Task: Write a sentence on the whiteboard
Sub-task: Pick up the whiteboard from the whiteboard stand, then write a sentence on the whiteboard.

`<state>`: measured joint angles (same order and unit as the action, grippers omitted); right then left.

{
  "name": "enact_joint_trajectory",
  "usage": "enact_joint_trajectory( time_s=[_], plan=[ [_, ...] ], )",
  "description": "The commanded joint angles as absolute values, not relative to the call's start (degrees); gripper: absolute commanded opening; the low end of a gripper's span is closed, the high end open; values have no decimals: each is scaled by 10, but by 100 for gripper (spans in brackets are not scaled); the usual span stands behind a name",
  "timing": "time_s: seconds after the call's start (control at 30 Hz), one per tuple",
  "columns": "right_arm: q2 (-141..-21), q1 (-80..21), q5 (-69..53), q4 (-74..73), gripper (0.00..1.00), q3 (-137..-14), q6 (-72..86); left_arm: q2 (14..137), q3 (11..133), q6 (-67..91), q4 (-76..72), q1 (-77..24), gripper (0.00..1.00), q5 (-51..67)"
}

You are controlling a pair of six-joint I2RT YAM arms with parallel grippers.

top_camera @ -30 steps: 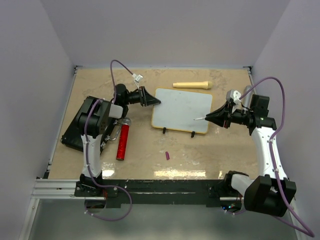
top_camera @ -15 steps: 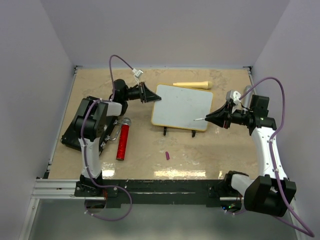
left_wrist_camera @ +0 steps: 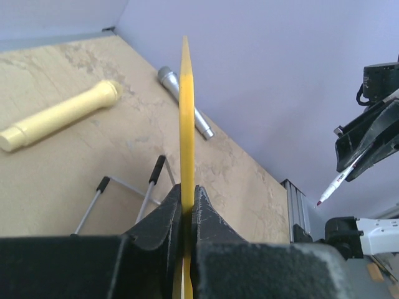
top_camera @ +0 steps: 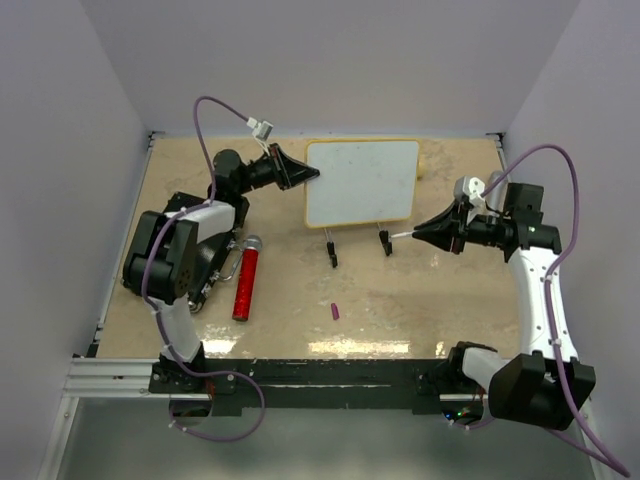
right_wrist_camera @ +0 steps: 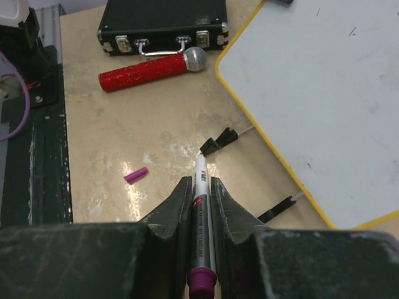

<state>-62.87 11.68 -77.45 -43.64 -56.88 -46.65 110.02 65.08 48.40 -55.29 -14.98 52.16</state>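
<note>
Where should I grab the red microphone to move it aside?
Probably take the microphone by its red handle near the tail end, from straight above, jaws across its width. It lies flat, and its silver head sits close to the black case, leaving less room there.

Both left arm (top_camera: 172,268) and right arm (top_camera: 537,292): white link shells, black joint housings. One purple cable (top_camera: 561,166) along each; white connector (top_camera: 260,127) on left one. Both left gripper (top_camera: 312,176) and right gripper (top_camera: 418,233): black, wedge-shaped, matte textured.
</note>
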Motion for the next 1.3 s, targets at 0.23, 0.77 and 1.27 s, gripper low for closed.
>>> enact_joint_trajectory(
  time_s=[0.23,0.77,1.27],
  plan=[
    [-697,118,-753,-722,0,-752,-694,921,556,415,-585,-232,0,373],
    [-558,111,-671,-343,0,-667,-316,821,413,359,-555,-353,0,184],
    [-535,97,-715,-319,0,-584,-359,795,311,343,-621,-387,0,141]
  ],
)
